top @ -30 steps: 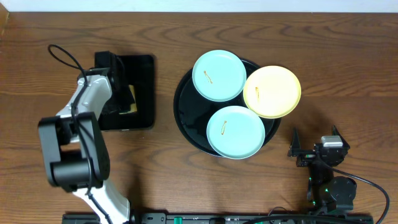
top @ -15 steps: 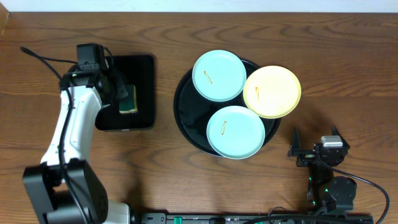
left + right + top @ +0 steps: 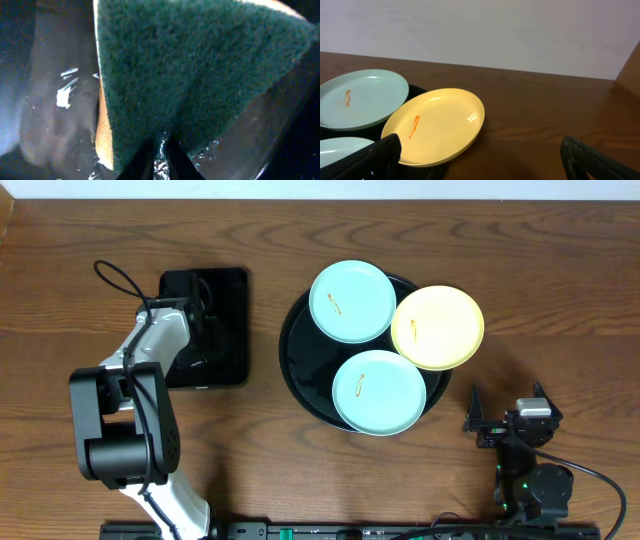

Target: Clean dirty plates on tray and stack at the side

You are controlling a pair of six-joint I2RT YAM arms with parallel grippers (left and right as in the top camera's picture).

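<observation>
Three plates lie on the round black tray [image 3: 303, 350]: a pale blue plate [image 3: 351, 301] at the back, a pale yellow plate [image 3: 437, 327] overhanging the right rim, and a pale blue plate [image 3: 379, 391] at the front. Each has an orange streak. My left gripper [image 3: 200, 332] is low over the rectangular black tray [image 3: 228, 290]. In the left wrist view its fingertips [image 3: 161, 150] are almost together, right at the edge of a green and yellow sponge [image 3: 200, 75]. My right gripper [image 3: 508, 413] is open and empty above the table, right of the plates [image 3: 435, 125].
Bare wood tabletop [image 3: 560, 300] lies right of the round tray and along the front. The left arm's cable [image 3: 115, 280] loops over the table left of the rectangular tray. The right wrist view shows the back blue plate [image 3: 362, 97] and a pale wall behind the table.
The left arm lifted and swung back over the rectangular tray, then came down again; the sponge, visible from above before, is now hidden under the gripper. Right arm and plates have not moved.
</observation>
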